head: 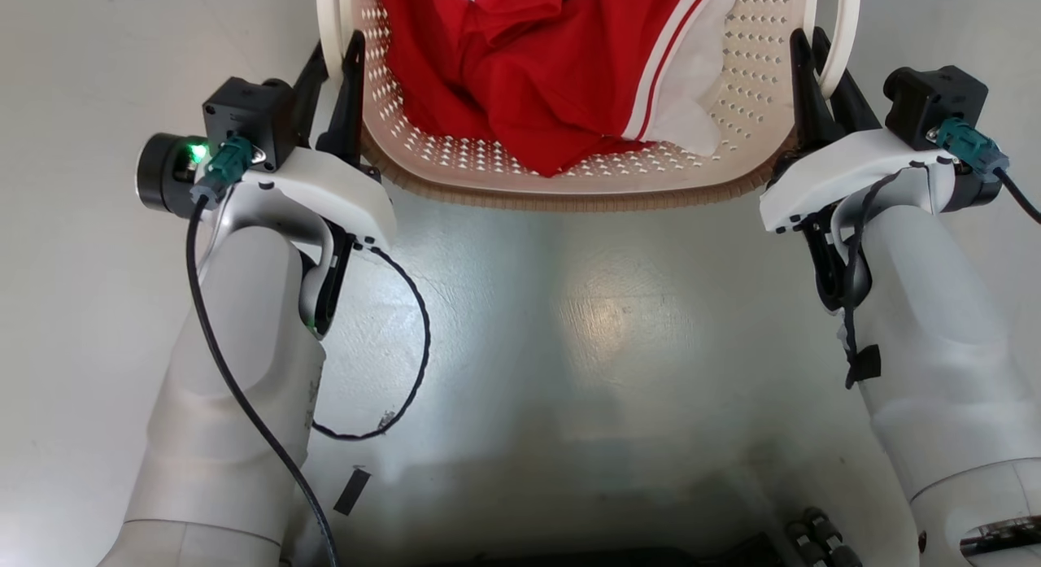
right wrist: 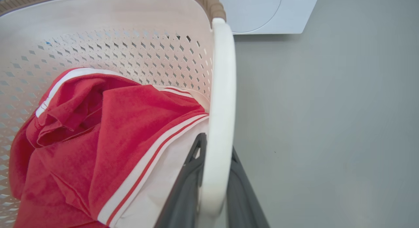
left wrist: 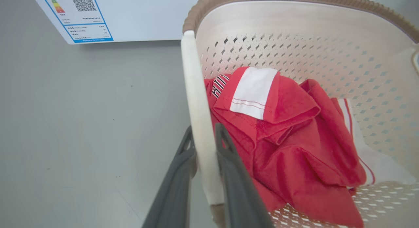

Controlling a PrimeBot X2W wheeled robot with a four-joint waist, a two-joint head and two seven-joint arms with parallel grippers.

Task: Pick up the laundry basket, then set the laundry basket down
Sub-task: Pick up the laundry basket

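One QR-code label [left wrist: 85, 25] on washer [left wrist: 147, 15] near laundry basket [left wrist: 327, 54]; print unreadable.

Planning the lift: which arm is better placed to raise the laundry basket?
Neither left nor right alone. The left gripper is shut on the laundry basket's left handle, the right gripper on its right handle, one finger each side. Both should probably lift together.

Upper left, a blue-bordered label [left wrist: 87, 20] on the white appliance [left wrist: 147, 15] carries a QR code [left wrist: 82, 1] and coloured rating arrows; its print is too small to read. The striped tag [left wrist: 220, 85] on the red garment [left wrist: 294, 149] is illegible.
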